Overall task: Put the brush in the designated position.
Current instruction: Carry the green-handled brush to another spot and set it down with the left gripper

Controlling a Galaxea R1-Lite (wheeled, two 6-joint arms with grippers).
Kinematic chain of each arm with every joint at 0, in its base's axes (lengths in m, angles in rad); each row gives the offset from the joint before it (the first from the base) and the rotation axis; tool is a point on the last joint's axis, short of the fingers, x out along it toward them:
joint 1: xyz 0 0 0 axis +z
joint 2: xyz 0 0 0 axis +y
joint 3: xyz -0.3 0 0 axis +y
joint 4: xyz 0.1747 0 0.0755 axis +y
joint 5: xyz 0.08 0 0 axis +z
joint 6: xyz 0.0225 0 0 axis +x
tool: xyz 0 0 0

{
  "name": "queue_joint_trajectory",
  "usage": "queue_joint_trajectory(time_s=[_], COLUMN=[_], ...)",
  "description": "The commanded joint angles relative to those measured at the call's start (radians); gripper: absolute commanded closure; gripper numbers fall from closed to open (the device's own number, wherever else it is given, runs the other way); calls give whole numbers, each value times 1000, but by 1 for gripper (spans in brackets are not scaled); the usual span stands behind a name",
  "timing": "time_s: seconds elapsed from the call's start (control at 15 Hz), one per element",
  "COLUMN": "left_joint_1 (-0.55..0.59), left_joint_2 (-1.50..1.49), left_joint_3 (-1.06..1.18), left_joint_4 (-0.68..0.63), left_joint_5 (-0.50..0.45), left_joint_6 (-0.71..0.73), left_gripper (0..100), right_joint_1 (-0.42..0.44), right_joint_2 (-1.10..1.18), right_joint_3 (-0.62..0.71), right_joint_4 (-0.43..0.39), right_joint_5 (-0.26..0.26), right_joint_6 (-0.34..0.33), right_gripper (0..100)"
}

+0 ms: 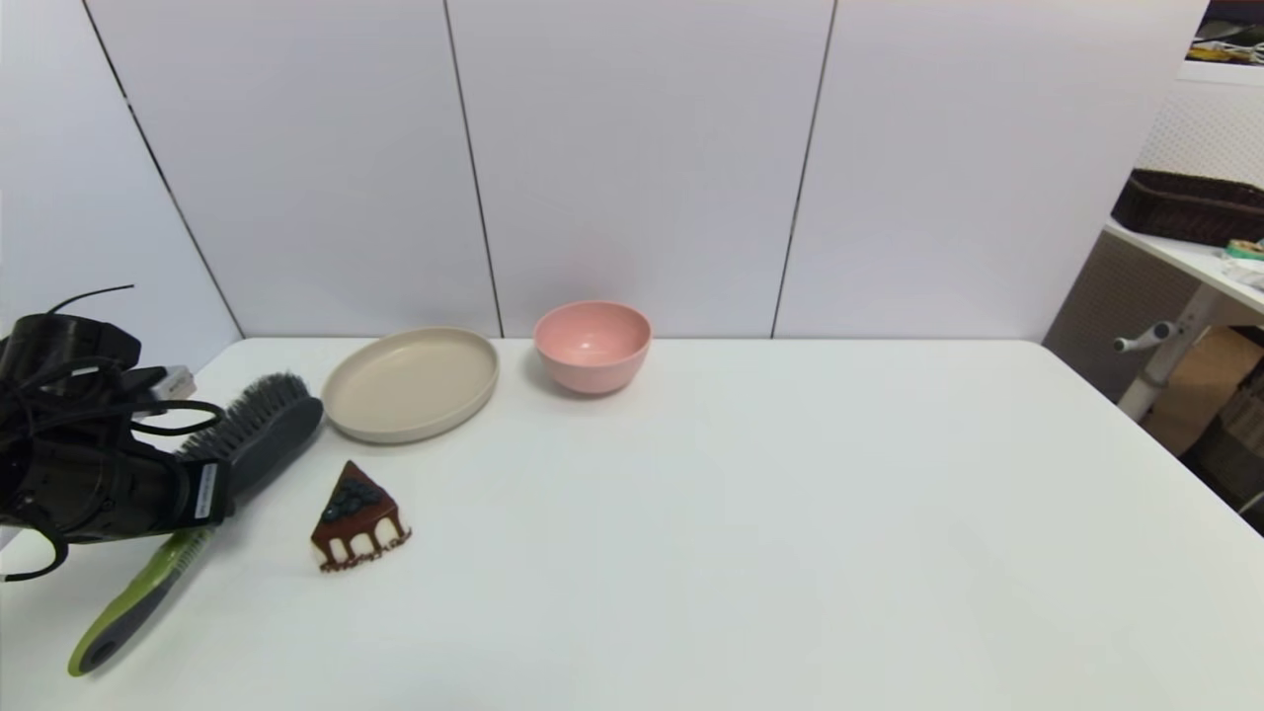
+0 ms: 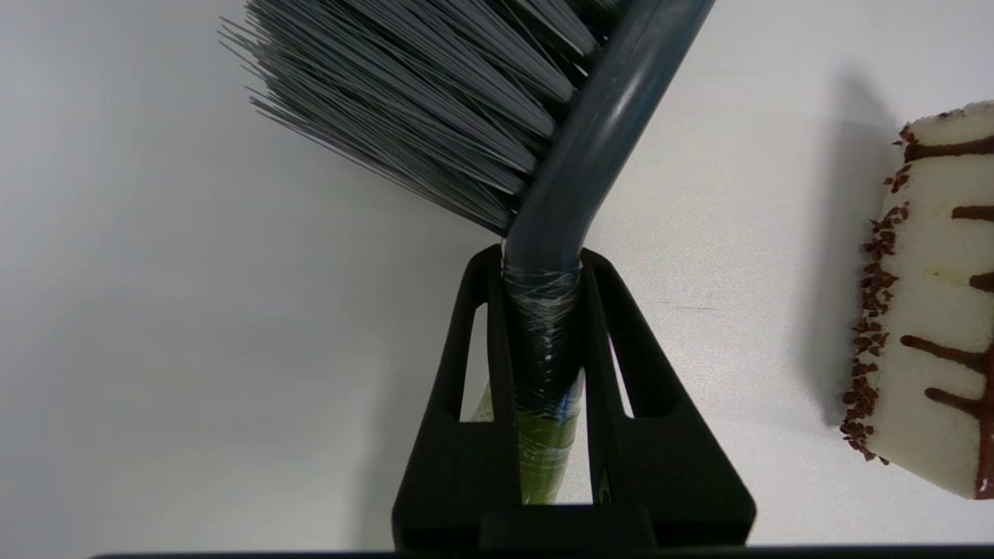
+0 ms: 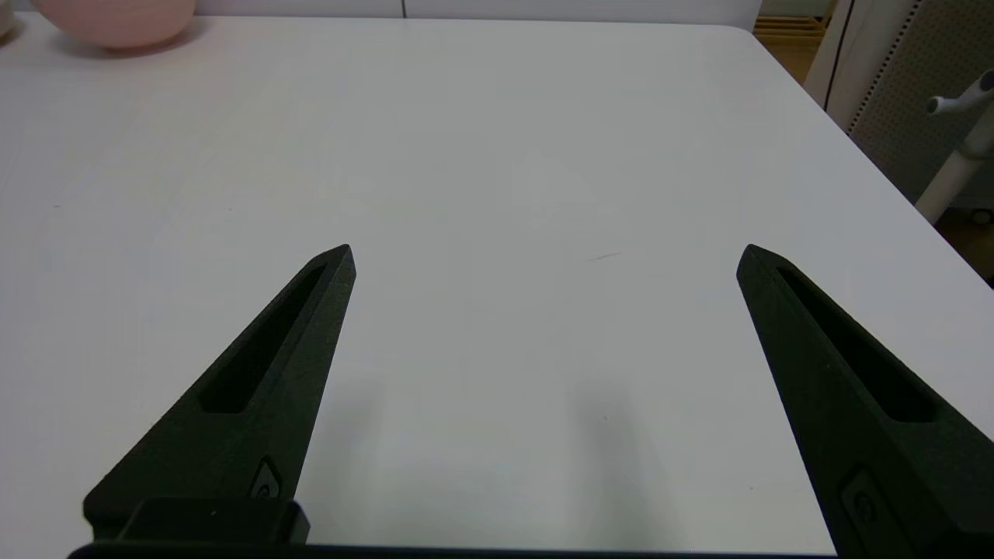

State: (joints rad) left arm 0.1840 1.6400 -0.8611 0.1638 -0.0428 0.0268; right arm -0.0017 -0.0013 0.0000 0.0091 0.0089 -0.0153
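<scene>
The brush (image 1: 259, 429) lies aslant at the table's left side, with its dark bristled head toward the beige plate and its lime-green and grey handle (image 1: 130, 610) toward the front edge. My left gripper (image 1: 211, 491) is shut on its neck, where the grey stem meets the green grip. The left wrist view shows both fingers pressed on the neck of the brush (image 2: 575, 155), with the left gripper (image 2: 541, 260) just behind the bristles. I cannot tell whether the brush rests on the table. No mark for the designated position shows on the white tabletop. My right gripper (image 3: 543, 252) hovers open over bare table.
A chocolate cake slice (image 1: 357, 518) sits just right of the brush and also appears as the cake slice (image 2: 932, 295) beside my left fingers. The beige plate (image 1: 410, 383) and pink bowl (image 1: 592, 346) stand at the back. The table's right edge (image 1: 1165, 444) borders a shelf unit.
</scene>
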Motion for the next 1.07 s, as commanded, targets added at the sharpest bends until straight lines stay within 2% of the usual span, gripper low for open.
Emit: queue_joint_trajectory(time_s=[0.07,0.8,0.87,1.07], left_joint_1=[-1,-1,-1,-1], left_joint_2=[-14,4,6,9], left_joint_3=[-18,19,19,22], left_joint_4=[0,6,6,6], left_joint_5=[0,-26,-26,-28], left_joint_6=[2,-24,-24,-21], left_gripper=[100,100,0,0], right_joint_1=[0,0,0,0], right_joint_2=[1,1,1,1], right_joint_3=[2,2,2,2], right_joint_4=[0,0,0,0], right_joint_5=[0,2,0,0], right_joint_6=[0,0,0,0], right_gripper=[0,0,0,0])
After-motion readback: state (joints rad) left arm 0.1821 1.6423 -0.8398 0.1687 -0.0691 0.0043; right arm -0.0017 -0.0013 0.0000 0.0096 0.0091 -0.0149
